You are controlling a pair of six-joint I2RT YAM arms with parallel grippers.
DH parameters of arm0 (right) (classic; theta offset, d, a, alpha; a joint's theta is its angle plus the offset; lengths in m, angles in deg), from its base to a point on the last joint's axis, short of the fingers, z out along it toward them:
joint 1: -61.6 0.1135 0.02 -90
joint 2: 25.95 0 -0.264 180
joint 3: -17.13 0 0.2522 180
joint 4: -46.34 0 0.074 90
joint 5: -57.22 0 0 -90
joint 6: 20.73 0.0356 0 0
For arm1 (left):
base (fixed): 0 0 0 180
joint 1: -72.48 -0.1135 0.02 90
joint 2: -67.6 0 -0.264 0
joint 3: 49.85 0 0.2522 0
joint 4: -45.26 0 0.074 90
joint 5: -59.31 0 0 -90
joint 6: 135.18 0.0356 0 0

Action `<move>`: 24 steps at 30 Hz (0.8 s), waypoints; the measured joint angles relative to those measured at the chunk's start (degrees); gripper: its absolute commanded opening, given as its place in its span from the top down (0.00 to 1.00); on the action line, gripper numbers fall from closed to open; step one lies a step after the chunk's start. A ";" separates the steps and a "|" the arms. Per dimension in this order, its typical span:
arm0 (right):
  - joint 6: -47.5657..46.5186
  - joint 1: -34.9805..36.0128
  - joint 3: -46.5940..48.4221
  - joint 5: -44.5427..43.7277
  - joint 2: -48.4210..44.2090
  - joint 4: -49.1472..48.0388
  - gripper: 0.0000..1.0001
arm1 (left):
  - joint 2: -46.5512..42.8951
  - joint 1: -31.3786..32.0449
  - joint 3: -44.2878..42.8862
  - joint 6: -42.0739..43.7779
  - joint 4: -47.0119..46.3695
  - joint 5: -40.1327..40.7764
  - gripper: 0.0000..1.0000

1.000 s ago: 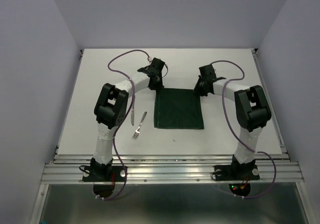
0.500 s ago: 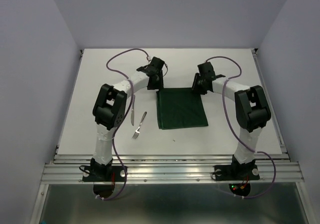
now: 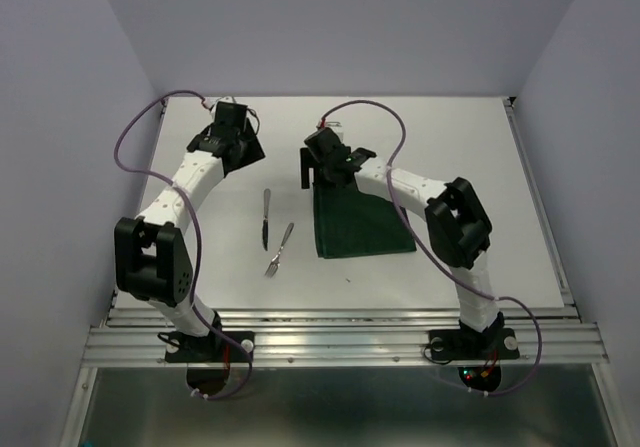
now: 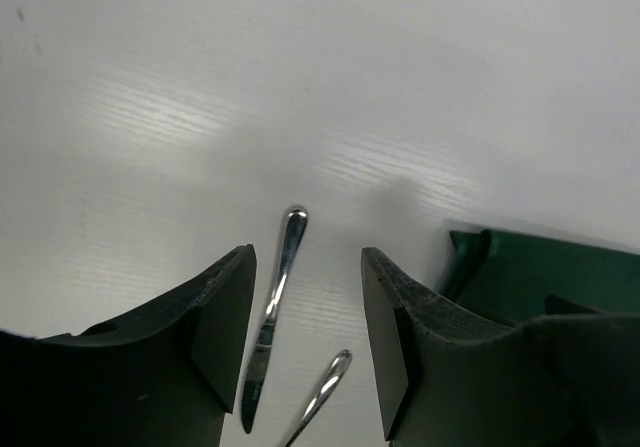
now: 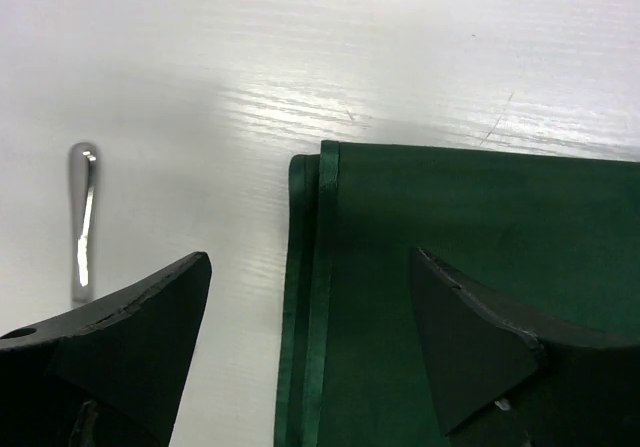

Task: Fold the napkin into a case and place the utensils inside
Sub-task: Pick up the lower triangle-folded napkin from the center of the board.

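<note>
White tabletop (image 3: 470, 167), pale purple walls. Nearest the bases: slim silver metal fork (image 3: 278, 250), tines toward the bases. Slim silver metal knife (image 3: 266, 217) sits just beside it, slightly farther and left, not touching. Dark green folded cloth napkin (image 3: 365, 225) lies flat right of both, apart. Right gripper (image 5: 310, 267) hovers over the napkin's far-left corner, jaws wide apart, nothing held. Left gripper (image 4: 305, 267) is farther back-left, jaws apart, empty, knife ahead of it.
</note>
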 measured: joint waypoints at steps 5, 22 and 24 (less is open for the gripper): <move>0.04 1.11 5.81 -3.80 7.30 4.11 0.14 | -2.38 -2.75 4.92 0.11 0.17 -0.28 0.42; 1.42 2.47 14.73 -10.25 16.92 7.76 0.83 | -2.60 -2.36 12.28 0.33 -1.57 -4.33 0.39; 1.22 2.47 13.20 -10.03 16.13 6.38 0.89 | -2.71 -2.36 13.14 0.31 -1.86 -5.29 0.36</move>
